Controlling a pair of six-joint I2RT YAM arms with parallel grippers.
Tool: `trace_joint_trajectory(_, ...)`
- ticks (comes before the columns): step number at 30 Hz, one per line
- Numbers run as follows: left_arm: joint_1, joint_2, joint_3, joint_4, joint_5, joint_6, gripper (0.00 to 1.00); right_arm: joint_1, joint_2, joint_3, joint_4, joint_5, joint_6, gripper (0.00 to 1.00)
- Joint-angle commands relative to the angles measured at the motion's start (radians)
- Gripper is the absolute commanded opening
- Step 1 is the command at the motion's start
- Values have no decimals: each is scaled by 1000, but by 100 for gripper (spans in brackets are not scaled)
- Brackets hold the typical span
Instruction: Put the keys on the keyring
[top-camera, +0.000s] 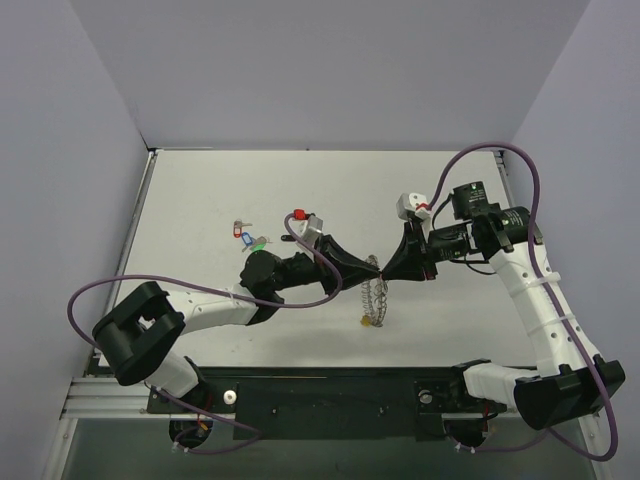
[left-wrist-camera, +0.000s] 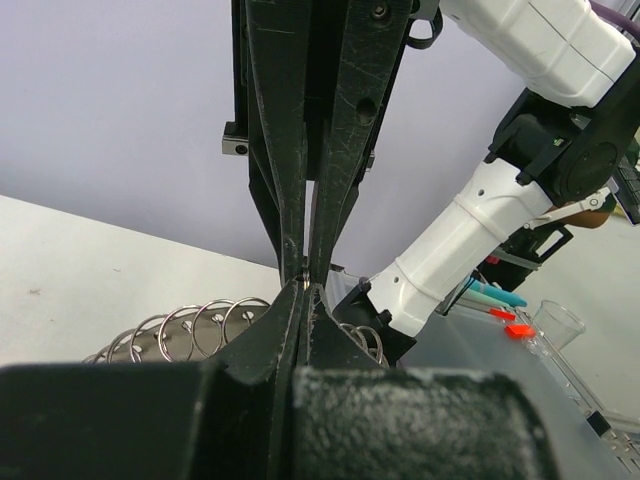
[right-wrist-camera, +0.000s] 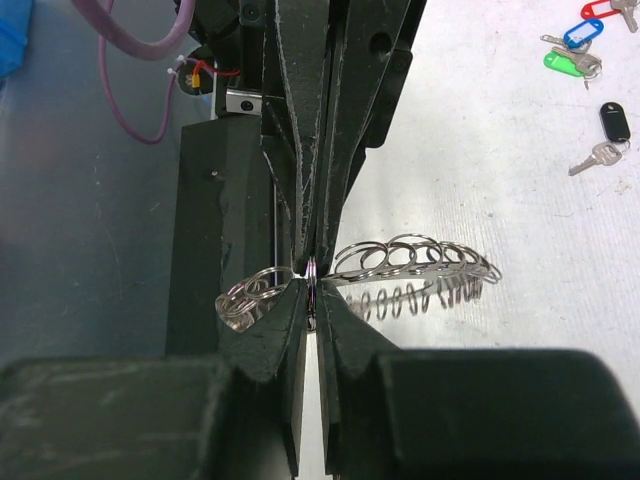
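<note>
Mid-frame, left gripper and right gripper (tips meeting) both clamp the keyring, its loop hanging below the 2.

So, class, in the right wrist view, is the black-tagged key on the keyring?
No, the black-tagged key lies by itself, apart from the keyring.

Tagged keys on white table

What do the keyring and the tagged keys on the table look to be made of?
The keyring: thin bare wire, seemingly steel, silver and glossy; it glints along each small loop. The keys: silver metal as well, duller as far as shows. Their tags: probably smooth plastic, solid black, green, blue and red with a slight sheen; too small to be sure.
</note>
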Motion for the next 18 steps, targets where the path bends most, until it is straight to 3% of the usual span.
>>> trace_joint_trajectory(1,-5,-4,55,361,-18,-2,0,12,-20,-9,24,-36,43,2)
trace_joint_trajectory(11,-3,-13,46,298,-65,-18,0,12,-54,-33,97,50,176,0)
trace_joint_trajectory(13,-2,-38,41,234,-73,-13,23,10,-67,-45,100,70,184,0)
trace_joint_trajectory(18,13,-160,26,-59,-72,97,45,5,-100,-67,90,151,198,0)
